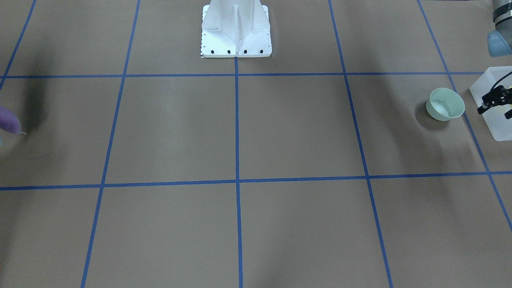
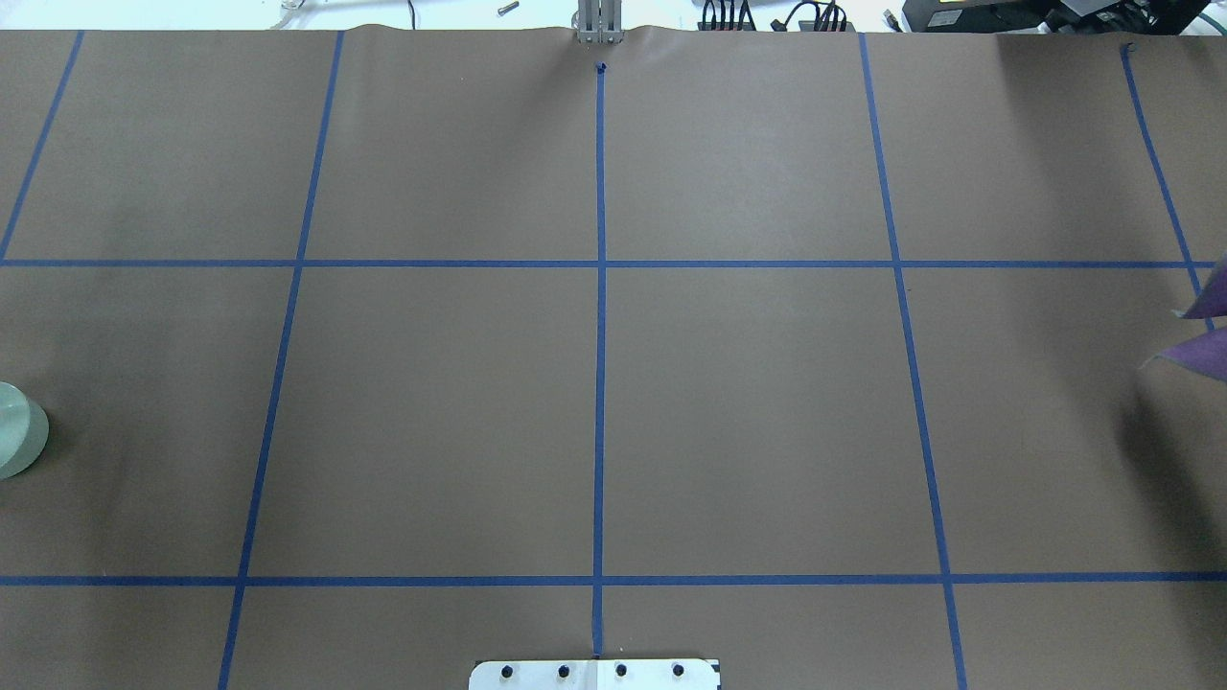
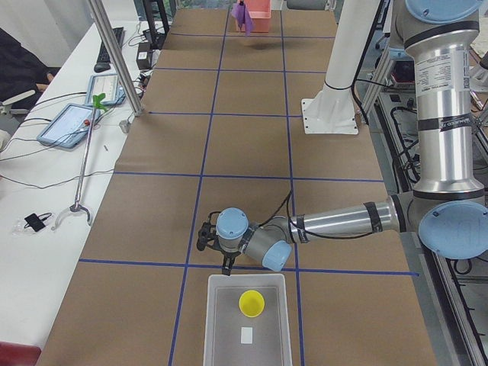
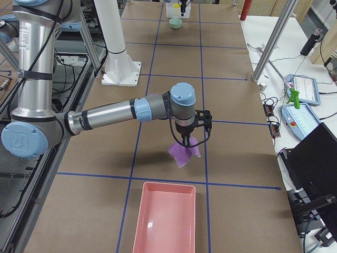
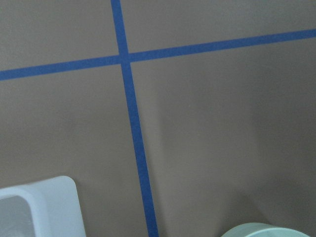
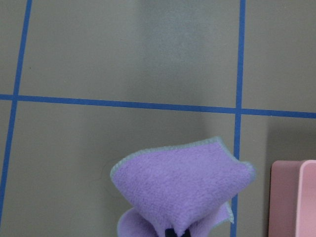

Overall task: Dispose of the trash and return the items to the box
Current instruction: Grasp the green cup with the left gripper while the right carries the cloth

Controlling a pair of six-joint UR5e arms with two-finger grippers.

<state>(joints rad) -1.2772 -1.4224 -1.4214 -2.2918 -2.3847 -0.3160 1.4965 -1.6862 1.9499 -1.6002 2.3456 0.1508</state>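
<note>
The mint-green bowl (image 1: 445,104) stands upright on the table next to the frosted-white box (image 1: 498,128). The yellow cup (image 3: 252,303) lies inside the box (image 3: 245,328). My left gripper (image 1: 495,106) hangs over the box's near edge beside the bowl and looks open and empty. Its wrist view shows the box corner (image 5: 47,207) and the bowl rim (image 5: 269,231). My right gripper (image 4: 185,141) is shut on the purple cloth (image 4: 184,153) and holds it above the table, short of the pink tray (image 4: 166,224). The cloth (image 6: 182,185) fills the lower part of the right wrist view.
A white post stands at the middle of the table's long side. The pink tray's corner (image 6: 294,197) shows to the right of the cloth. Blue tape lines divide the brown table. Tablets and cables lie on a side bench (image 3: 72,122).
</note>
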